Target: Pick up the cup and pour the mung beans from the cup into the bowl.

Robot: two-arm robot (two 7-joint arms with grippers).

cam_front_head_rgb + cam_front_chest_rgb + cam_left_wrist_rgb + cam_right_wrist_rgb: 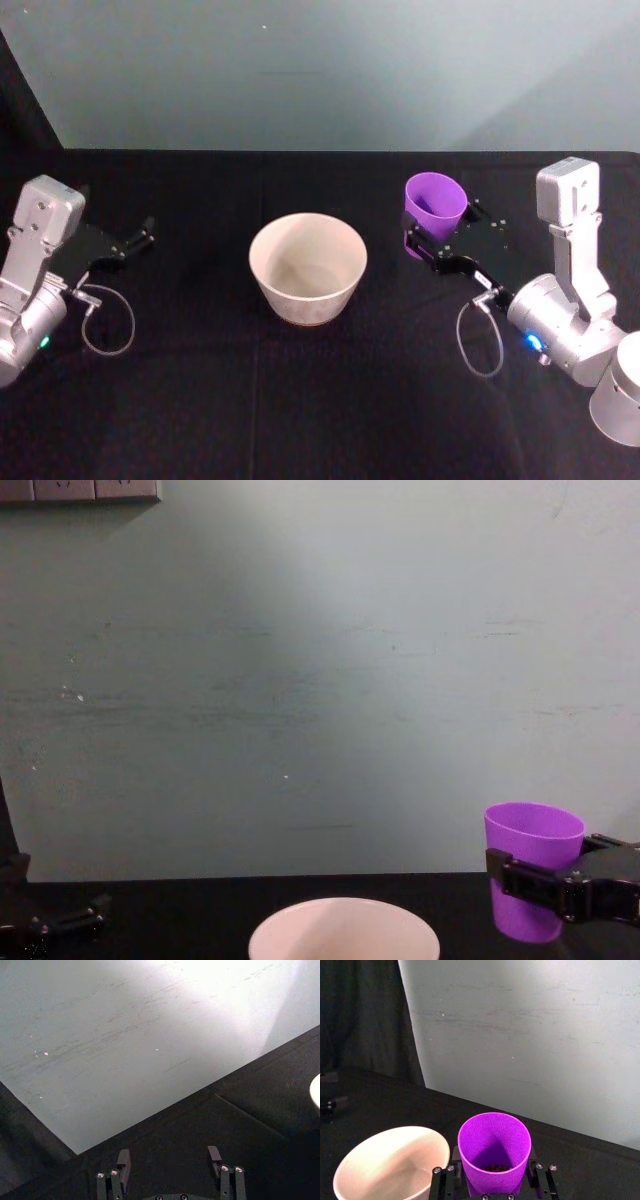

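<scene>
Cup: the purple cup (435, 205) is upright, right of the bowl and apart from it, mouth up. Its base is clear of the cloth.
Right gripper: the right gripper (445, 232) comes in from the right, and its black fingers (436, 1180) are clamped on the cup's lower half, one on each side. From the chest they show as a dark band across the purple wall.
Beans: the wrist camera looks straight down the cup, and there's a small dark patch of mung beans (495, 1167) at the bottom.
Bowl: the cream bowl (305, 295) sits mid-counter, upright, between the two arms. Its inside looks bare from the head.
Left gripper: the left gripper (145, 235) is parked out at the left, well away from the bowl. Its fingers (122, 1162) are spread apart with nothing between them.
Counter: the counter (300, 400) is covered in black cloth from edge to edge, with faint creases running across it.
Wall: a pale grey-green wall (300, 680) rises right behind the counter's far edge. It's scuffed with thin streaks and a few small white specks, with a bright wash of light in one part.
Room: a mauve-grey socket plate (80, 490) sits high on the wall at the left, and a dark drape (20, 100) closes off the left corner.
</scene>
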